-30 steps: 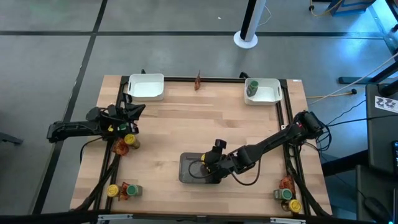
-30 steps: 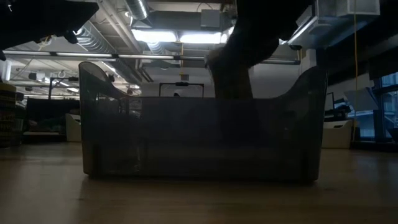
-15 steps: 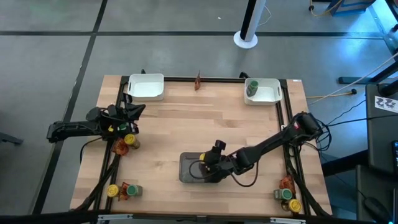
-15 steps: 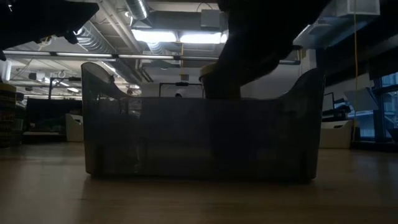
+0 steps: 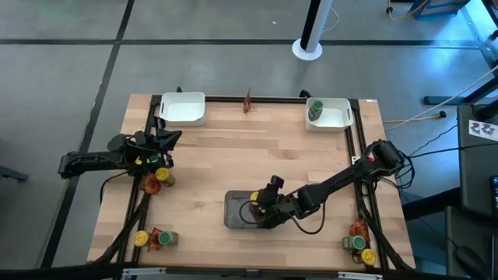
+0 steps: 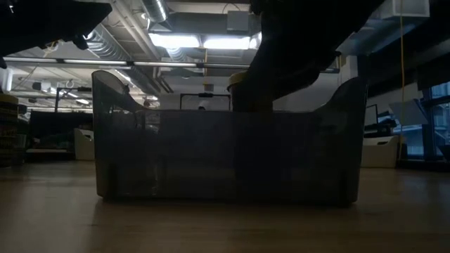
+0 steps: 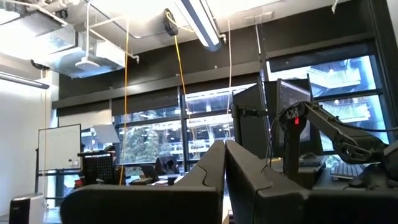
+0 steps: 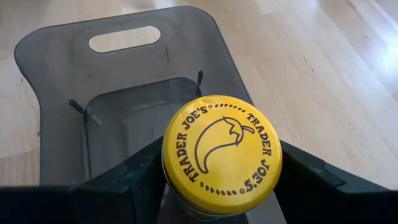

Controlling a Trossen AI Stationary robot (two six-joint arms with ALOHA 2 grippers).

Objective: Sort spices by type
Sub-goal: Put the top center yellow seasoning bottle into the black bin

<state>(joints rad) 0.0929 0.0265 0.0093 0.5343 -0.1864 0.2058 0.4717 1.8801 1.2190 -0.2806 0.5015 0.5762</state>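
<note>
My right gripper [image 5: 261, 208] is shut on a yellow-lidded jar [image 8: 222, 152] over the grey translucent tray [image 5: 237, 211] at the table's near middle. In the low view the jar's lid [image 6: 239, 77] shows above the tray's wall [image 6: 176, 154]. My left gripper [image 5: 168, 138] waits shut at the table's left edge, pointing up into the room, fingers [image 7: 214, 171] together. A green-lidded jar [image 5: 315, 110] stands in the far right white tray [image 5: 336, 118]. My right gripper pinches the jar between its two fingers [image 8: 127, 180], on the jar's sides just below the yellow lid [image 8: 186, 199]. The fingers slant down from the table's right. The lid faces up. Whether the jar's bottom touches the tray floor I cannot tell.
An empty white tray [image 5: 183, 108] sits at the far left. Jars and reddish packets lie in groups at the left [image 5: 157, 179], near left [image 5: 152, 238] and near right [image 5: 359, 246]. A reddish packet [image 5: 247, 101] stands at the far edge.
My right gripper has sunk a little toward the grey tray with the yellow-lidded jar still in its fingers, and the wrist has rolled slightly.
</note>
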